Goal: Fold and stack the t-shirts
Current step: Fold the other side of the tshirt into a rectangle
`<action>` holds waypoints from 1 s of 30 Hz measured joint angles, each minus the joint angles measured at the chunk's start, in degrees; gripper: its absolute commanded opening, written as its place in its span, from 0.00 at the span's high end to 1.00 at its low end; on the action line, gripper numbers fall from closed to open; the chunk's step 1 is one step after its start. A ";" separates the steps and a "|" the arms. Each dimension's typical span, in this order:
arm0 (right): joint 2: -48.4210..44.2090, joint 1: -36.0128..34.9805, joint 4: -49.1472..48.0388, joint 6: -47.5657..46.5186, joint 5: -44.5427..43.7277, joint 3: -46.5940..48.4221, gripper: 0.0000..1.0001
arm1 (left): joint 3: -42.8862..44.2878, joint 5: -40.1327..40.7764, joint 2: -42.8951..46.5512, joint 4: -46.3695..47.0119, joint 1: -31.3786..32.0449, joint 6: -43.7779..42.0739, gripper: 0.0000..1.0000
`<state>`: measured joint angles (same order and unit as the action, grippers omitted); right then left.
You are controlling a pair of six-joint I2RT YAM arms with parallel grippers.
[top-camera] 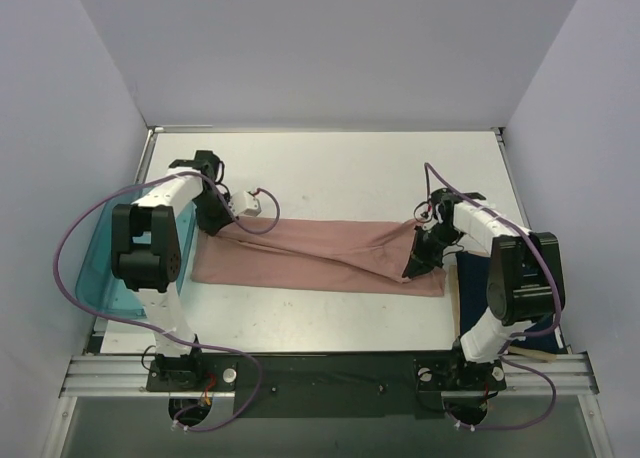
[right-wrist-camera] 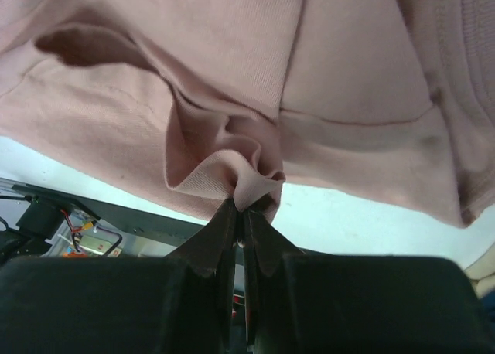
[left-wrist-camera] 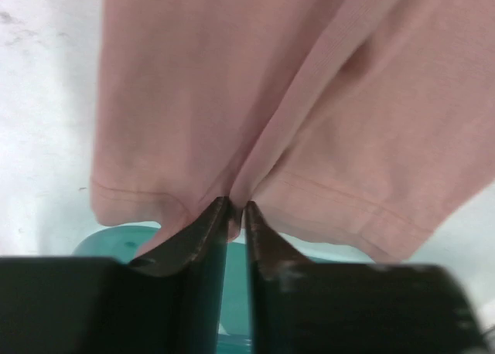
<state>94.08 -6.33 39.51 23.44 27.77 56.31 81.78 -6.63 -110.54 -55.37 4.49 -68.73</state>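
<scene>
The dusty pink t-shirt (top-camera: 310, 255) lies stretched in a long band across the middle of the table, print side hidden. My left gripper (top-camera: 214, 224) is slightly open and opening at its left end; in the left wrist view the tips (left-wrist-camera: 236, 209) are at the hem of the pink cloth (left-wrist-camera: 193, 99). My right gripper (top-camera: 413, 267) is shut on its right end; in the right wrist view the tips (right-wrist-camera: 241, 207) pinch a bunched fold of the pink cloth (right-wrist-camera: 348, 76). A dark navy cloth (top-camera: 474, 286) shows at the right, mostly hidden under the right arm.
A translucent teal tray (top-camera: 98, 268) stands at the table's left edge beside the left arm, and it also shows under the left fingers (left-wrist-camera: 232, 277). A tan board edge (top-camera: 455, 308) lies by the navy cloth. White walls close in the table on three sides.
</scene>
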 measured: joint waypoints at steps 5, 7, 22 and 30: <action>2.40 -0.04 -1.84 0.07 0.11 -0.37 1.00 | 3.58 -1.79 -0.92 -8.09 0.24 -2.78 0.55; 2.62 -0.04 -2.32 0.07 0.11 -0.37 1.00 | 7.15 -3.50 -1.46 -12.52 0.31 -4.24 0.58; 2.75 0.59 -2.93 -0.48 0.07 -0.37 1.00 | 14.51 -5.16 -8.22 -5.01 5.14 10.69 0.85; 2.75 1.44 -3.08 -0.61 -0.07 -0.42 1.00 | 2.34 -4.66 -5.25 -1.51 7.58 6.88 0.80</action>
<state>96.84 -4.89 36.42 22.83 27.70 55.90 84.12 -11.29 -115.79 -56.88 12.08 -61.84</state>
